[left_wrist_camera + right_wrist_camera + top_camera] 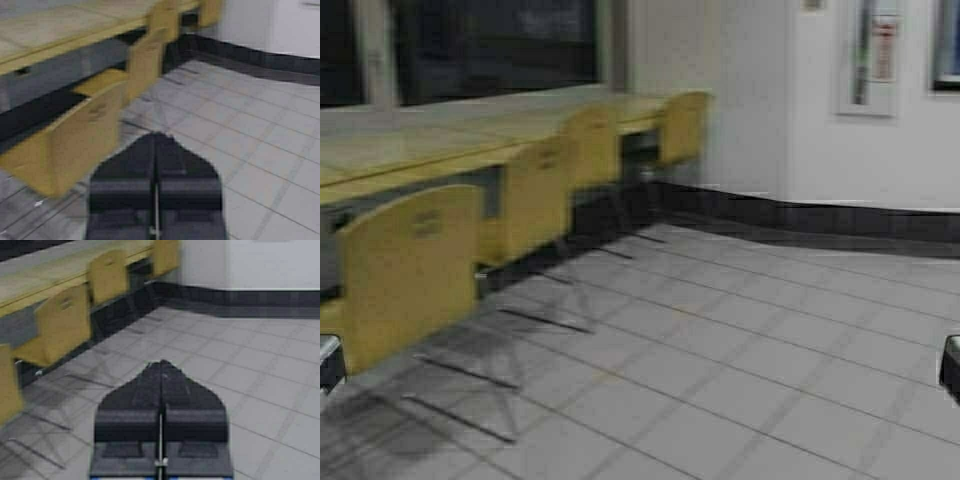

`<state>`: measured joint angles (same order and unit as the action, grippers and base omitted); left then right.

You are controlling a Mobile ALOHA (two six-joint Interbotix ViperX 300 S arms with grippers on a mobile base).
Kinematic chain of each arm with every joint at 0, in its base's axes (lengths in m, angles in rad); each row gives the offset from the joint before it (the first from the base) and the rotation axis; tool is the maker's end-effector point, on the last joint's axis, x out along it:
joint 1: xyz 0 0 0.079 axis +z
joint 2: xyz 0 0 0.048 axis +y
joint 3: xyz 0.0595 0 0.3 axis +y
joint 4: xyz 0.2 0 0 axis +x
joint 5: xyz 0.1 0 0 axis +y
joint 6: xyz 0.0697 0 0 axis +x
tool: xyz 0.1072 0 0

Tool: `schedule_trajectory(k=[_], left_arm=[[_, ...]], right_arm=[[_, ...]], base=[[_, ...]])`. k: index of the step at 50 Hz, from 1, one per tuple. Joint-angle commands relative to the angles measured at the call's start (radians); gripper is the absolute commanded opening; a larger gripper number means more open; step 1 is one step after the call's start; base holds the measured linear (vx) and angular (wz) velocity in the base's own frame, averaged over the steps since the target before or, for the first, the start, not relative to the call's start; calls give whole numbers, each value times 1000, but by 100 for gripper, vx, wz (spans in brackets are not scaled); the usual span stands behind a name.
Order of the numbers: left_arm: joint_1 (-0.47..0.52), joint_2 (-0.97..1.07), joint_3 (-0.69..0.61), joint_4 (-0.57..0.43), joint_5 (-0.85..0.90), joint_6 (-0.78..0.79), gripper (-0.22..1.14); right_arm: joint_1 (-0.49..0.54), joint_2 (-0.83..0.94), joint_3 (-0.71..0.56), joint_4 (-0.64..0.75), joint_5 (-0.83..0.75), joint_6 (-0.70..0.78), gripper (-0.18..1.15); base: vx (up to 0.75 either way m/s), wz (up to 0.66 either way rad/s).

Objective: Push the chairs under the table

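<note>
Plywood chairs [410,265] face the table [440,135]; row recedes rightward.

Floor [740,380]: pale grey square tiles, thin dark grout lines, running to white wall with dark baseboard band [840,215].

Standing on floor along left side: row of four yellow-tan plywood chairs [405,265] on thin chrome legs, backs facing room, tucked at long pale light-wood table [440,140] with thick yellowish front edge. Leg shadows fall across tiles beside nearest chairs. Tabletop surface bare where visible.
</note>
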<state>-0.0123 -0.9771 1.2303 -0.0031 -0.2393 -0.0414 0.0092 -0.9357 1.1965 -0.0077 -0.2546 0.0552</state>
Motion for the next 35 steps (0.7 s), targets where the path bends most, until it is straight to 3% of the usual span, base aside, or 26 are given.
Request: schedule_trajectory(k=[1,35], left_arm=[[-3,25,-17,6,-5,12,3],[-3,20,-31,5,-12,6,3]], right_arm=[[0,5,-15,6,-5,3,5],[2,2,-14,2,-3,94,5]], base=[[24,55],[22,50]])
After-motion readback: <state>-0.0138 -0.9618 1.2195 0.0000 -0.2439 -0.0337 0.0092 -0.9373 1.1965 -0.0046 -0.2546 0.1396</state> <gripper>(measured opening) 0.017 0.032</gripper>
